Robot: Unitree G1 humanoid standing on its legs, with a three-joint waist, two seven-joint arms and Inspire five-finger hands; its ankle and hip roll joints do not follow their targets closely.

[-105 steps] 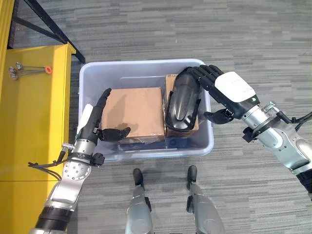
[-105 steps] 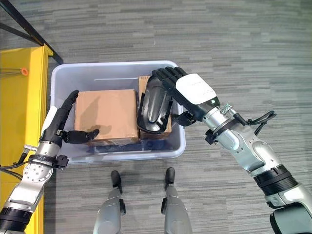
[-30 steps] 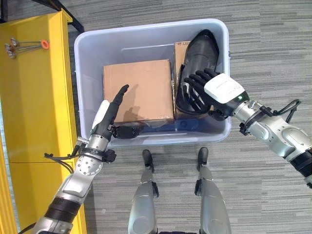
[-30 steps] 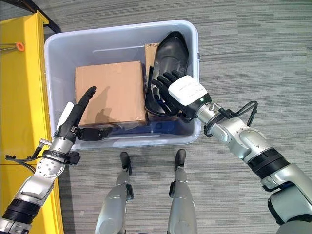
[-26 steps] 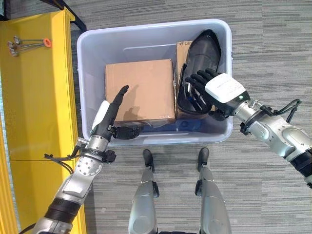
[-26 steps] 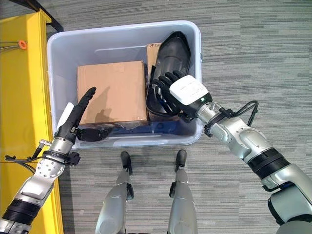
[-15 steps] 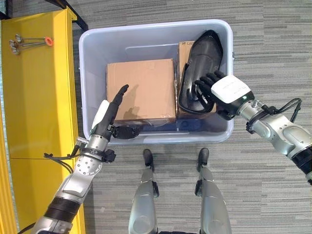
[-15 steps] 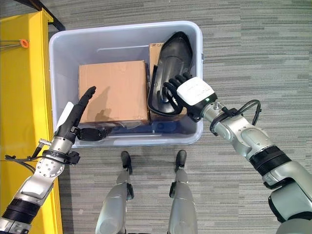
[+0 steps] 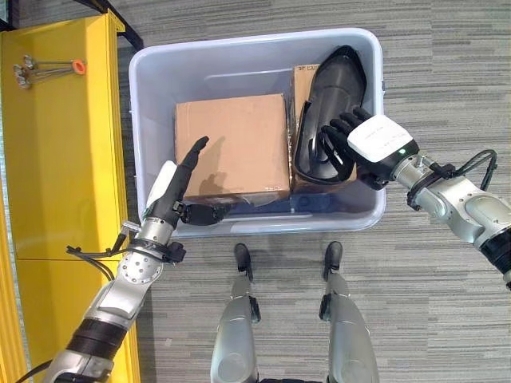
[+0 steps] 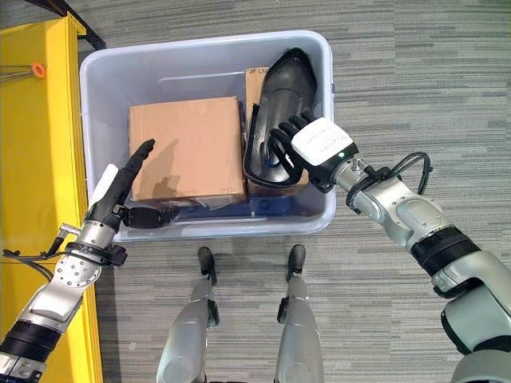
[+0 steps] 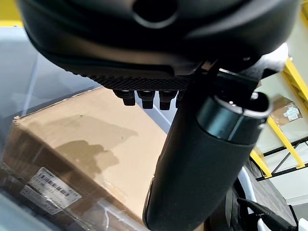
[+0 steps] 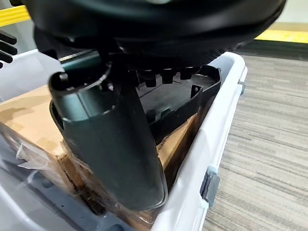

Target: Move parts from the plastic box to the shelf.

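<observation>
Sitting on the carpeted floor, one plastic box [image 9: 140, 120] holds two cardboard boxes and one black part [image 9: 329, 104]. That part is a glossy, elongated moulded shell, pointed at its far end, lying on the narrow cardboard box [image 9: 300, 80] by the box's right wall. The right robot hand [image 9: 363, 142] has its fingers spread open over the part's near end. The left robot hand [image 9: 172, 187], fingers straight, hovers over the large cardboard box [image 9: 231, 144]. One yellow shelf [image 9: 56, 152] stands on the left.
</observation>
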